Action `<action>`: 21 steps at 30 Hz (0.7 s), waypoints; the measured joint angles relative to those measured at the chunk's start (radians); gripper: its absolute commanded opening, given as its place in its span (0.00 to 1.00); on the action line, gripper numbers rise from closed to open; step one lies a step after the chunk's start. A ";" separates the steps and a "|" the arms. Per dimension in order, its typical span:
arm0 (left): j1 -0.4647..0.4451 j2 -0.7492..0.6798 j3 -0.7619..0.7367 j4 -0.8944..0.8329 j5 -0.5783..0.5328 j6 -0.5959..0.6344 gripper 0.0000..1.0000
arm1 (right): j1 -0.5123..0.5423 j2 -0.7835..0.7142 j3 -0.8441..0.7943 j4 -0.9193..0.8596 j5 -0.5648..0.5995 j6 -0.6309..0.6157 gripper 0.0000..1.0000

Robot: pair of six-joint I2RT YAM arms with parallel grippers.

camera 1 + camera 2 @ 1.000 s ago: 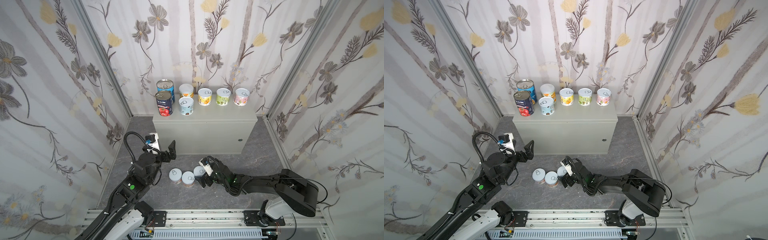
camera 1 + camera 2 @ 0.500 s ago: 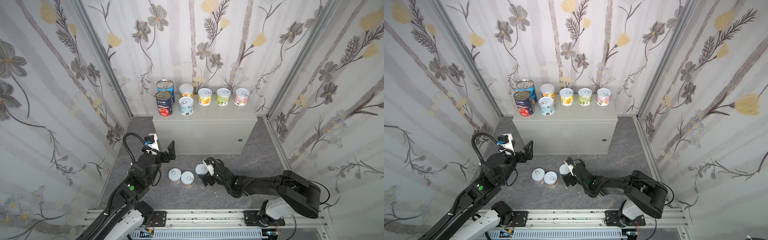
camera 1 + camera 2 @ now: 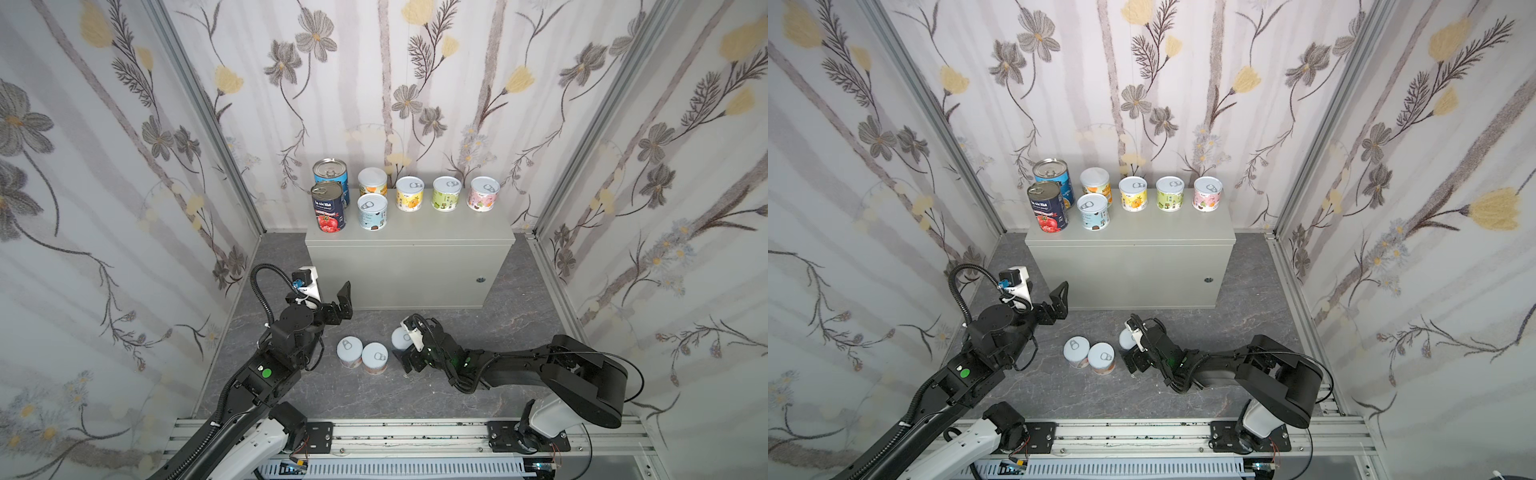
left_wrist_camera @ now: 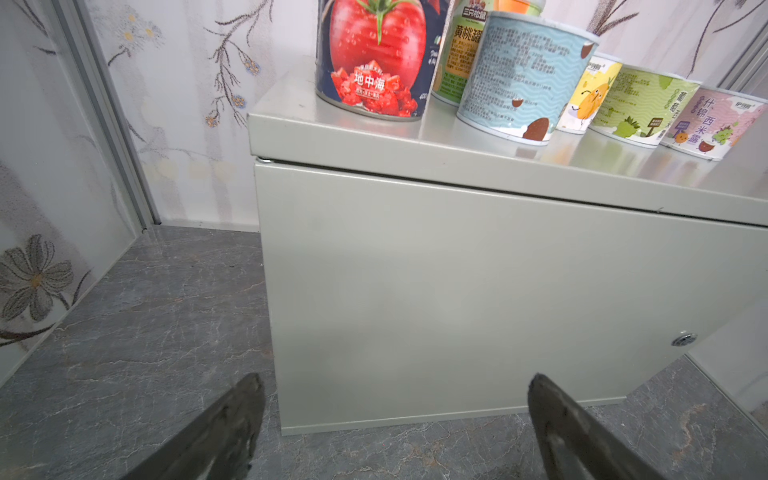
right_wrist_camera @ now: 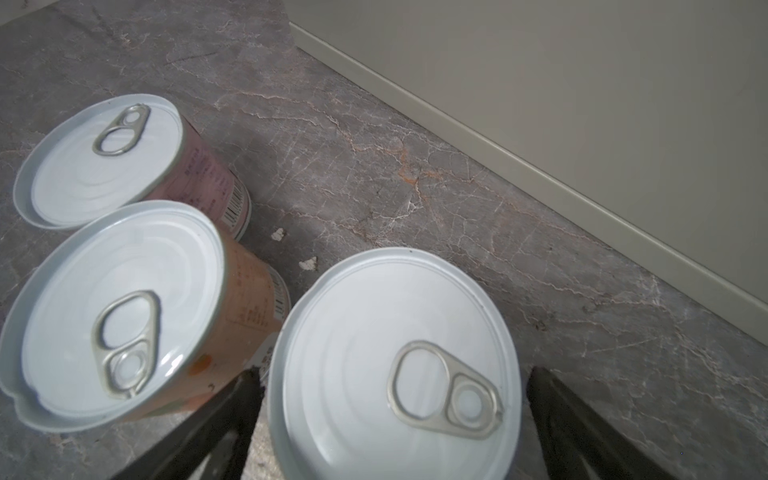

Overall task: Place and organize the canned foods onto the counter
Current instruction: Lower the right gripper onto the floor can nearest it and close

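The floor can [image 5: 374,316] between the right gripper's [image 5: 392,376] spread jaws stands upright, axis vertical, pull-tab lid up, beside two other cans [image 5: 120,307]; seven cans [image 3: 409,199] stand upright on the surface [image 3: 436,235]; the left gripper [image 4: 395,378] is open and empty.

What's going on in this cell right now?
Two arms are here to move canned foods onto the grey counter. Seven cans stand on it; three short cans are on the floor. The right gripper is open with jaws either side of the rightmost floor can, not yet closed. The left gripper hangs open and empty facing the counter's front.
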 measured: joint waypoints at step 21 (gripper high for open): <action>0.000 0.011 0.000 -0.008 0.002 -0.004 1.00 | -0.007 0.111 -0.005 0.171 -0.016 0.085 0.79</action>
